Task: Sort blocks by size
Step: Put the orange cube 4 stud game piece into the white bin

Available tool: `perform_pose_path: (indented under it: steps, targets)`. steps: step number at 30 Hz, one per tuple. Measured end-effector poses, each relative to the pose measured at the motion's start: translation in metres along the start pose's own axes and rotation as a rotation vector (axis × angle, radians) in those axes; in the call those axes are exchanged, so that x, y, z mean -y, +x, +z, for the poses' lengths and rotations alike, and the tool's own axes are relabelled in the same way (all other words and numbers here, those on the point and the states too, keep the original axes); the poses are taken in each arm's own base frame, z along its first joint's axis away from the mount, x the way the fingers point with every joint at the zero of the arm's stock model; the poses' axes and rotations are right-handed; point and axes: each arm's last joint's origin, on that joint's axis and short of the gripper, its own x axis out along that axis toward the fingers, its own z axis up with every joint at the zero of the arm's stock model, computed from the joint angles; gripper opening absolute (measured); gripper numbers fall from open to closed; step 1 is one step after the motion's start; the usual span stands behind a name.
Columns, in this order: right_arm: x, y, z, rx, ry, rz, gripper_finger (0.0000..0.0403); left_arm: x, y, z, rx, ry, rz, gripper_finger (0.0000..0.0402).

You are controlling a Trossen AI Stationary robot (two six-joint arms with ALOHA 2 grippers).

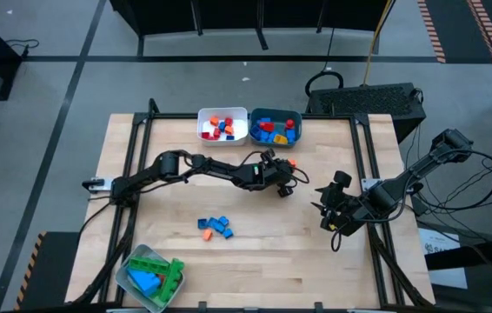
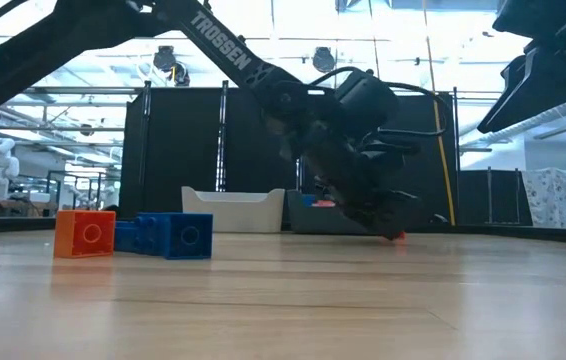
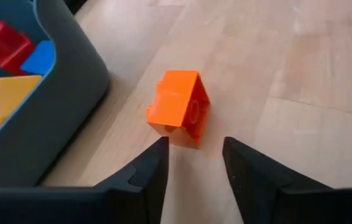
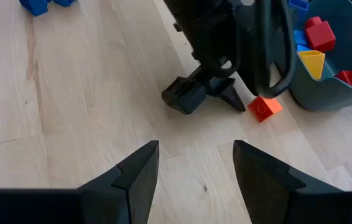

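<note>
Orange block (image 3: 179,109) lies free before the left wrist's parted jaws.

Orange block (image 4: 264,107) on table beside L gripper (image 4: 208,94); teal bin (image 4: 341,93) nearby.

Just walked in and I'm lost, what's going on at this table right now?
The left tool is low on the table beside the teal bin, fingers open, just short of a small orange block it is not yet holding. The right tool hovers open near the table's right side. A few blue and orange blocks wait mid-table.
</note>
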Motion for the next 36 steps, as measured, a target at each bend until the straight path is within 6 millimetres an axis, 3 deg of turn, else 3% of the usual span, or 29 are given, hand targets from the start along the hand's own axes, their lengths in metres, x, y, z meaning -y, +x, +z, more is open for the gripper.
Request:
perform_pose_path:
  steps: [8,14,20,25,36]
  targets:
    - [0.000,0.000,0.000,0.000,-0.002,0.000,0.0192,0.004,-0.004,0.004,0.007,0.029,0.077,0.0232]
    - [0.000,0.000,0.000,0.000,-0.003,-0.001,0.0192,0.006,-0.009,0.022,0.059,0.005,0.103,0.0265]
    - [0.000,0.000,0.000,0.000,-0.003,-0.001,0.0192,-0.011,-0.002,0.023,0.052,-0.010,0.115,0.0268]
    - [0.001,0.000,-0.001,-0.006,-0.010,-0.006,0.0192,-0.016,0.003,0.024,0.057,-0.028,-0.043,0.0268]
    - [0.001,0.000,-0.001,-0.006,-0.013,-0.011,0.0192,-0.030,0.010,0.025,0.060,-0.026,-0.048,0.0259]
